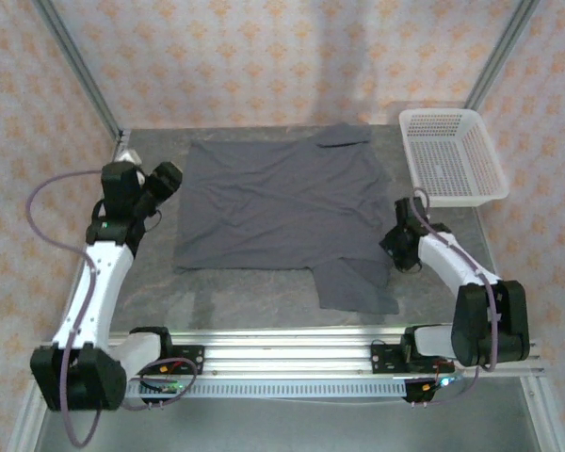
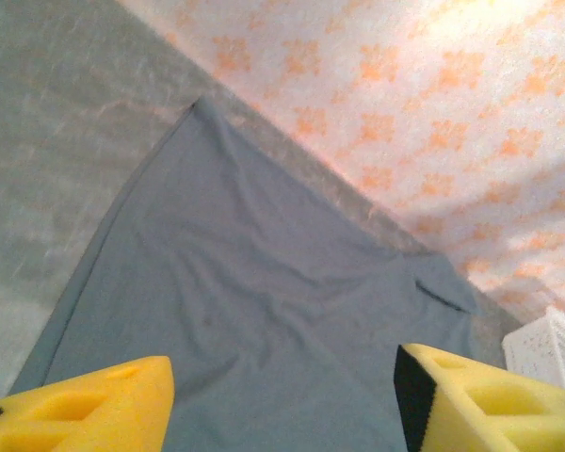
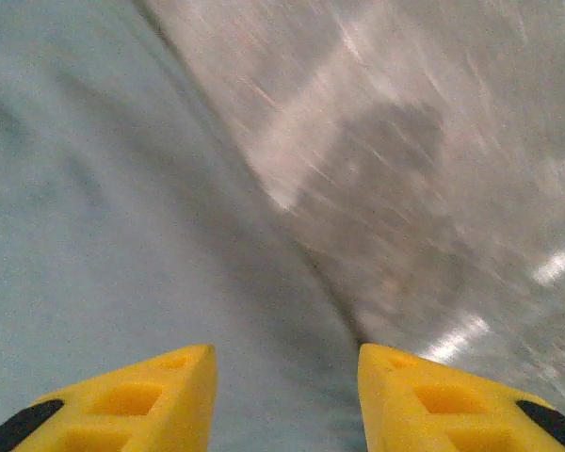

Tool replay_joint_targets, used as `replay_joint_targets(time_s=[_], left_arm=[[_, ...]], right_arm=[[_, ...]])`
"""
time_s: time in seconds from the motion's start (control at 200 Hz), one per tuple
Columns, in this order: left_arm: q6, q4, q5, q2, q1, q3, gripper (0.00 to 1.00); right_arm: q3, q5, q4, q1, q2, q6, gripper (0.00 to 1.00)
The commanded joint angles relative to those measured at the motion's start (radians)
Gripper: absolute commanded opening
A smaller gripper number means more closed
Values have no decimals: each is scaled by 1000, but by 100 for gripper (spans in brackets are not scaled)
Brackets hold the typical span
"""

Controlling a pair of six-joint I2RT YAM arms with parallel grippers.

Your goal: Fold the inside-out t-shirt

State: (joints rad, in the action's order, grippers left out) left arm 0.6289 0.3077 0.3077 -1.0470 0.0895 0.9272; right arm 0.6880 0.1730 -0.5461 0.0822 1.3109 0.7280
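Inside-out t-shirt (image 1: pixel 278 212): flat, table centre. Left gripper (image 1: pixel 166 177), right gripper (image 1: pixel 396 241): jaws apart, empty. Advice: pinch matching edges, fold evenly.

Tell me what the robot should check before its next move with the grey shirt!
1. The left gripper is open and empty: ok.
2. The right gripper is open and empty: ok.
3. The t-shirt lies spread on the table: ok.
4. The cloth is smooth: not ok, light wrinkles across the middle.
5. The white basket sits apart from the t-shirt: ok.
6. Seams show it is inside-out: cannot tell.
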Motion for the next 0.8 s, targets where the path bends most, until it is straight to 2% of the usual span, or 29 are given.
replay_joint_targets(time_s=[0.0,0.165,0.275,0.335,0.39,0.48,0.675,0.791], left_arm=[[-31,177,3,45,-16,-85,69],[-75,282,-2,85,-19,-112,72],[-66,348,-28,85,-19,-128,74],[-20,434,-110,86,-19,-132,74],[17,494,-169,93,-19,-149,75],[48,547,-200,104,-20,-197,76],[58,539,-96,68,-28,-278,74],[57,498,-44,-17,-41,-296,64]], right_arm=[[-39,35,12,2,13,-25,44],[-47,89,85,4,78,-40,40],[-31,85,110,4,97,-41,21],[-19,58,89,4,91,-41,7],[-22,33,79,4,63,-37,0],[-32,18,64,3,-9,-26,0],[-58,-21,-1,4,-167,3,0],[-64,-62,-43,3,-215,3,0]])
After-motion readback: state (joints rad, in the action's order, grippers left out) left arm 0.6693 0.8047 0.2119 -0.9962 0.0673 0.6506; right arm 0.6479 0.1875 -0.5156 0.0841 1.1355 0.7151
